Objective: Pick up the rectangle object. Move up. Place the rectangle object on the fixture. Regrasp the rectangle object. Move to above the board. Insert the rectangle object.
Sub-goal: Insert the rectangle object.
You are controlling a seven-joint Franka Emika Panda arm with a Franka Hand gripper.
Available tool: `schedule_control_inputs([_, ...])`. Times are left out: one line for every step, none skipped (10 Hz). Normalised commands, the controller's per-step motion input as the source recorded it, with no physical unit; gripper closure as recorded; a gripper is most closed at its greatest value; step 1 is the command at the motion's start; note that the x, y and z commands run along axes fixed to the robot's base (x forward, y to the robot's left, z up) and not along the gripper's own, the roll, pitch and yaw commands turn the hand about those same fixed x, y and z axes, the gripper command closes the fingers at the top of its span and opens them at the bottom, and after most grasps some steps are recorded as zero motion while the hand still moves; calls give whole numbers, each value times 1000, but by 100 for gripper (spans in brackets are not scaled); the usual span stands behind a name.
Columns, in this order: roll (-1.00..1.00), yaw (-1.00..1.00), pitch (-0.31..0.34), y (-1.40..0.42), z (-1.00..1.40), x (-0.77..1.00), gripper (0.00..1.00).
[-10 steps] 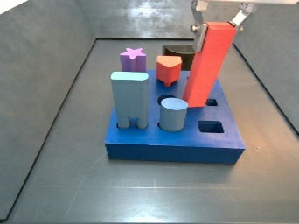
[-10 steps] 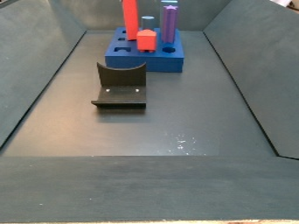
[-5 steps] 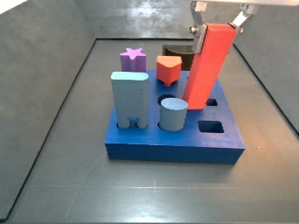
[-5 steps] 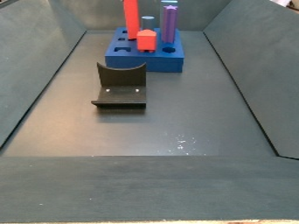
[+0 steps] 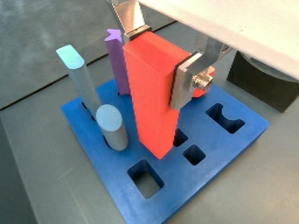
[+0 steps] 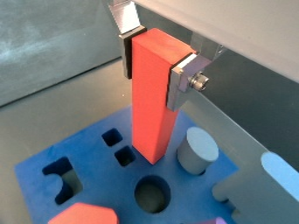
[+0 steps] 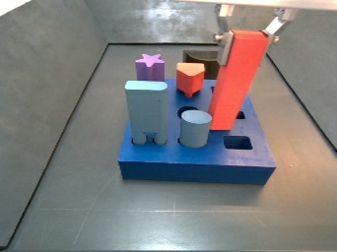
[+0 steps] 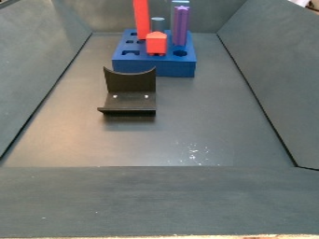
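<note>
Clamped tight on the top of the red block [image 5: 152, 96], my pincer [image 5: 163, 52] hangs above the blue board [image 5: 105, 149]. One silver finger [image 5: 187, 80] presses each side of the block, as both wrist views show.

Below my pincer, the red block [image 7: 235, 79] stands straight up and down, its long side pointing at the board [image 7: 198, 162]. Its bottom end sits right beside the small square holes, not in any hole. So the next move should go sideways, to over the big rectangular hole.

Near it on the board stand a tall light-blue block [image 7: 145, 110], a short round peg [image 7: 195, 128] and a purple star piece [image 7: 150, 67].

Well apart on the floor sits the dark fixture [image 8: 130, 91], with nothing in it.
</note>
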Motion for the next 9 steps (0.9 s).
schedule_control_inputs([0, -231, 41, 0, -26, 577, 100])
schedule_control_inputs([0, -229, 49, 0, -3, 617, 100])
schedule_control_inputs([0, -166, 31, 0, 0, 563, 100])
schedule_control_inputs([1, 0, 0, 0, -43, 277, 100])
schedule_control_inputs([0, -51, 0, -60, -83, 251, 100])
schedule_control_inputs([13, 0, -34, -240, -337, 0, 100])
schedule_control_inputs([56, 0, 0, -380, -566, -71, 100])
schedule_control_inputs([60, 0, 0, -309, -369, 0, 100])
schedule_control_inputs([4, 0, 0, -274, -317, 0, 100])
